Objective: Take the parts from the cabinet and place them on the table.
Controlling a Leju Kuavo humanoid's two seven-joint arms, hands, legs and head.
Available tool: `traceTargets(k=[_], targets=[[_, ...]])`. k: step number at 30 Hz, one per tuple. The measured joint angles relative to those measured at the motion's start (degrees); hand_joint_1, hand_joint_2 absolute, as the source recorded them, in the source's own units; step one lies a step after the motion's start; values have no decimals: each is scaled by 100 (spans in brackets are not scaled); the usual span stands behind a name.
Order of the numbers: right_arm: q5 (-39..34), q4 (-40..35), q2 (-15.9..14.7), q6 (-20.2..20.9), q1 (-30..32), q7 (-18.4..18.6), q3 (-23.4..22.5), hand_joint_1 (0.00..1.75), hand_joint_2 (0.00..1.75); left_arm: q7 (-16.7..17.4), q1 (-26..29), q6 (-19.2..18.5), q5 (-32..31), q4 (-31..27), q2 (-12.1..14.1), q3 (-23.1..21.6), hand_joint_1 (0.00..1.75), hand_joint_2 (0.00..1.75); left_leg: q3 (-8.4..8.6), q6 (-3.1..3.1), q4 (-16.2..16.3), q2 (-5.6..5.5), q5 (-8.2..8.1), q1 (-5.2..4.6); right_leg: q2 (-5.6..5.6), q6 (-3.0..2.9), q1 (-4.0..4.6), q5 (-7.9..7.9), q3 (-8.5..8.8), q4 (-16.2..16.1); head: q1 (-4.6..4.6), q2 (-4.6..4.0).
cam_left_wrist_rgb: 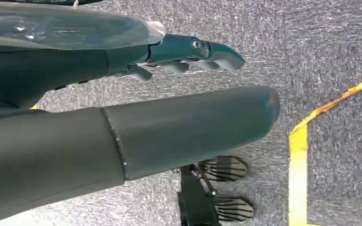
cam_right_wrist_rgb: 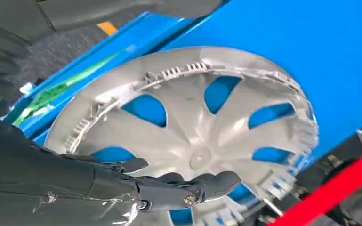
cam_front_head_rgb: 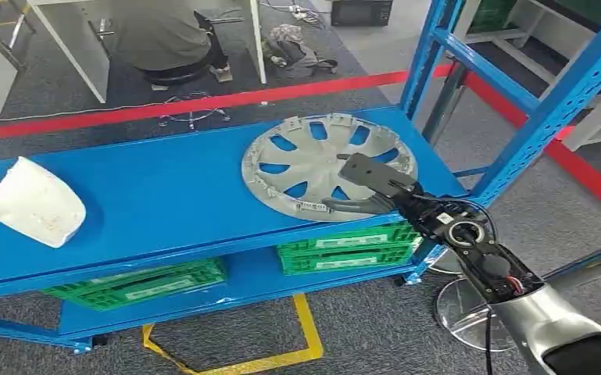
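From the head view the wheel cover lies flat at the shelf's right front corner under the right hand, grip unclear; left wrist view, left hand hangs loose, empty, over carpet; right wrist view, fingers rest on the cover.

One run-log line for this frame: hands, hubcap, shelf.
right hand: over hubcap near edge, grip unclear | left hand: hanging above floor, holds nothing | hubcap: flat on blue shelf | white part: on shelf, untouched

Green crates sit on the lower shelf; a seated person is beyond the red barrier belt.
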Motion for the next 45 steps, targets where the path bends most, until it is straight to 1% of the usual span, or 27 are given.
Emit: traceTargets(k=[5,9,17,21,24,27,30,36,39,42,45], targets=[[54,-234,-114,114,-101,-39,48,0,175,0,0,2,-2,0,0,2,0,0,0,0,0,0,1,-3,0,0,1,0,0,1,-4,0],[57,-354,-210,385,-221,48,136,0,175,-7,-1,2,-2,0,0,2,0,0,0,0,0,0,1,-4,-1,0,2,0,1,1,-7,0],[63,-432,-330,439,-279,66,295,0,175,-9,-2,2,-2,0,-2,50,0,0,-1,0,0,-1,0,-3,-3,0,2,0,1,1,-7,0],[81,-441,-411,638,-326,103,394,0,175,-9,-2,13,-2,0,-2,85,0,0,-1,0,0,-1,0,-4,-3,0,1,0,1,1,-7,0],[17,-369,-494,756,-394,79,504,0,175,-9,-5,26,-4,0,-2,129,0,0,-2,0,0,-1,0,-4,-3,0,1,0,0,0,-6,0],[-31,-222,-559,826,-461,-68,588,0,175,-9,-3,28,-26,0,-2,138,0,0,-3,0,0,-2,0,-4,-4,0,1,0,0,1,-2,0],[-85,-39,-618,852,-509,-120,721,0,175,-9,-8,63,-26,2,-9,149,0,0,-3,0,0,-2,0,-4,-4,0,1,0,0,0,-2,0],[-96,184,-666,846,-476,-76,942,0,175,-7,-10,55,-41,2,-24,162,0,0,-2,-1,0,-1,0,-4,-3,0,2,-1,-1,1,-4,0],[-107,269,-728,737,-375,20,1027,0,175,-7,-12,48,-63,2,-24,179,0,0,-2,-1,0,-2,0,-4,-5,2,2,-2,-1,0,-7,0],[48,298,-800,553,-178,125,1058,0,175,-9,-9,35,-81,2,-24,181,0,0,-3,0,0,-2,0,-4,-5,2,2,-2,-1,0,-4,0],[74,319,-844,509,-46,149,1064,0,175,-11,-11,20,-90,2,-24,186,0,0,-3,0,0,-1,-1,-4,-1,2,1,-2,-2,0,-4,0]])
